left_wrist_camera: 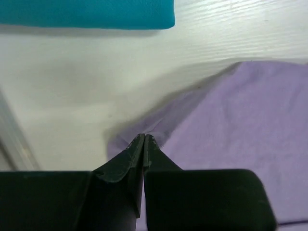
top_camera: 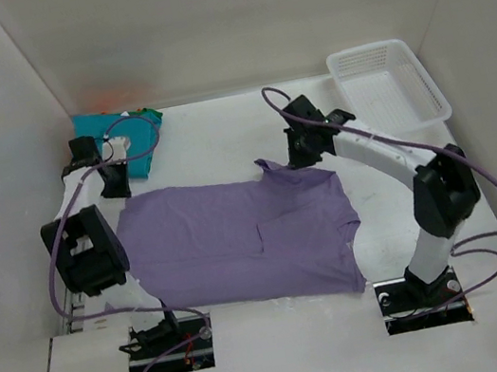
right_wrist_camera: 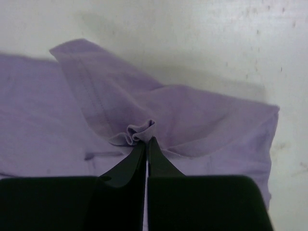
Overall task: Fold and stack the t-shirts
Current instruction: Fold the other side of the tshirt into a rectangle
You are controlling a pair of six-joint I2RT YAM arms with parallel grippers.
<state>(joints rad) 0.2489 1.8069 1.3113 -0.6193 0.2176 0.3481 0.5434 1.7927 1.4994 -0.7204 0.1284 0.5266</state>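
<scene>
Bare tabletop (top_camera: 211, 139) between teal shirt (top_camera: 138, 162), basket (top_camera: 365, 51)

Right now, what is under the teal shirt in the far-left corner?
The edge of a dark green shirt pokes out beneath the teal shirt at its right side in the top view. Whatever else lies under it is covered.

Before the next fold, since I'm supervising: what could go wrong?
The right pincer grips only a small pucker of the lavender purple cloth t-shirt; it may slip out. The left pincer pinches the very edge, so the fold could skew. The folded teal cloth t-shirt lies close by; it might get dragged.
</scene>
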